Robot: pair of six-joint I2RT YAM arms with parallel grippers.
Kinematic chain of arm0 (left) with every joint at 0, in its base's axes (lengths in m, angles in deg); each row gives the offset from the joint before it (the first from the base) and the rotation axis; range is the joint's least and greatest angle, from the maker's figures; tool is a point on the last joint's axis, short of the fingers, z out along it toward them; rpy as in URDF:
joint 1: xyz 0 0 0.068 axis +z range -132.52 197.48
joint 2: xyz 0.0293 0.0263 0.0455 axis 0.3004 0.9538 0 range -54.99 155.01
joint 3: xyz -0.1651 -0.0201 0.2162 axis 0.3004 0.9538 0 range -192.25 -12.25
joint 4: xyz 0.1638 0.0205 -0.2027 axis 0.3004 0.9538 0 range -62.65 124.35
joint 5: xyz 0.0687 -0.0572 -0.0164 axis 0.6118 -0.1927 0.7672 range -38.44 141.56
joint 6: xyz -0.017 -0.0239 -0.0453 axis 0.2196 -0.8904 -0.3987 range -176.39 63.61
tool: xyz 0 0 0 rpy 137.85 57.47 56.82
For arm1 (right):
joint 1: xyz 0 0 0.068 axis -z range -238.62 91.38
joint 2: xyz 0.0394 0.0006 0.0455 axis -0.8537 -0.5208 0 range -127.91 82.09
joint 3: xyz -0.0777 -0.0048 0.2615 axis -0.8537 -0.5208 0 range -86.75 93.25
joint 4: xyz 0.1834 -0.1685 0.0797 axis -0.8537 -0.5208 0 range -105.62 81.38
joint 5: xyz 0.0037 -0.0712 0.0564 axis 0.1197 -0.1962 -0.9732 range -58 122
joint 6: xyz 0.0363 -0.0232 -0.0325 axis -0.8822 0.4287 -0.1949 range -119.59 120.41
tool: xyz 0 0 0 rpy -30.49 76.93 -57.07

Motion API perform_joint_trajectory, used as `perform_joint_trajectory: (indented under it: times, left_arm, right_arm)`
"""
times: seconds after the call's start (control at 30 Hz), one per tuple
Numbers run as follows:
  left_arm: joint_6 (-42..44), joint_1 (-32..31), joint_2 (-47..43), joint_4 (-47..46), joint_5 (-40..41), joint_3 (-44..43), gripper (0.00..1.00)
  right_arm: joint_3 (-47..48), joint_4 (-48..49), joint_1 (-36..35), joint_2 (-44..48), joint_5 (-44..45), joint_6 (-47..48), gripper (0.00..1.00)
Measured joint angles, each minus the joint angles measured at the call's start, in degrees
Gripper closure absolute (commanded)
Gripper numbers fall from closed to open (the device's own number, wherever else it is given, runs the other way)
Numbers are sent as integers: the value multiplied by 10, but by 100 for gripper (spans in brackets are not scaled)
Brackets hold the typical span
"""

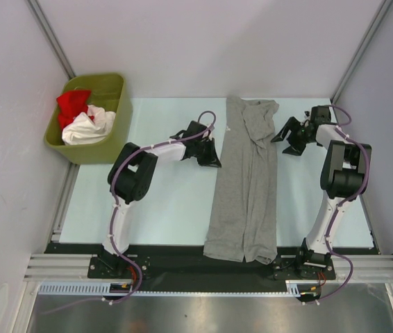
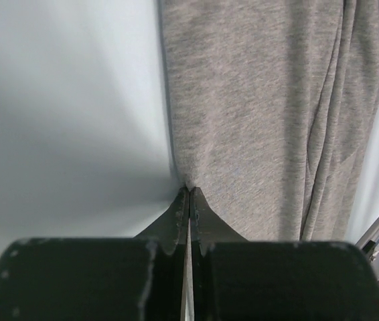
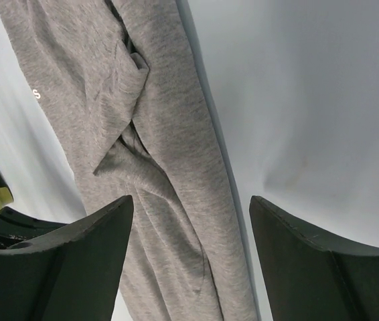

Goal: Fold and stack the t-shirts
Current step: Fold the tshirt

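**Overhead view with both wrist views.** A grey t-shirt (image 1: pixel 244 180) lies on the pale desk (image 1: pixel 169 201) between the two arms. It is folded lengthwise into a long narrow strip that runs from the dark band at the near edge to the far edge.

- **Left side:** The left arm (image 1: pixel 132 173) reaches in from the left. The left jaws are pressed together on the strip's left edge, nearer its far end than its near end. The cloth puckers slightly where the fingertips (image 2: pixel 173 224) meet it.
- **Right side:** The right arm (image 1: pixel 342 173) is bent toward the far right corner. The right jaws stand wide apart and hold nothing, just beside the strip's far end, where loose folds bunch. Seen from the right wrist, the fingertips (image 3: pixel 99 234) frame the creased cloth below, which carries a small white mark (image 3: pixel 35 93).
- **Bin:** An olive-green bin (image 1: pixel 113 132) stands at the far left corner, well apart from the strip. It holds a red t-shirt (image 1: pixel 73 103) and a white t-shirt (image 1: pixel 87 128), both crumpled and touching each other.
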Motion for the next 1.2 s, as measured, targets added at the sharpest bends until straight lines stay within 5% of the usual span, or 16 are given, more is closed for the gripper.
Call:
perform_joint_trajectory:
  times: [0.4, 0.83, 1.03, 1.07, 1.2]
  left_arm:
    - [6, 58, -45, -3, -6, 69, 100]
    - [30, 85, -76, -12, -29, 119, 99]
    - [31, 98, -91, -14, -37, 142, 100]
    - [31, 99, -91, -14, -38, 144, 100]
    - [32, 102, -95, -17, -41, 151, 100]
  right_arm:
    - [43, 33, -11, -55, -22, -12, 23]
    - [231, 126, -35, -200, -33, -96, 26]
    - [320, 152, -54, -266, -10, -125, 42]
    - [332, 156, -57, -275, -10, -127, 54]
    - [397, 162, -76, -327, -5, -135, 71]
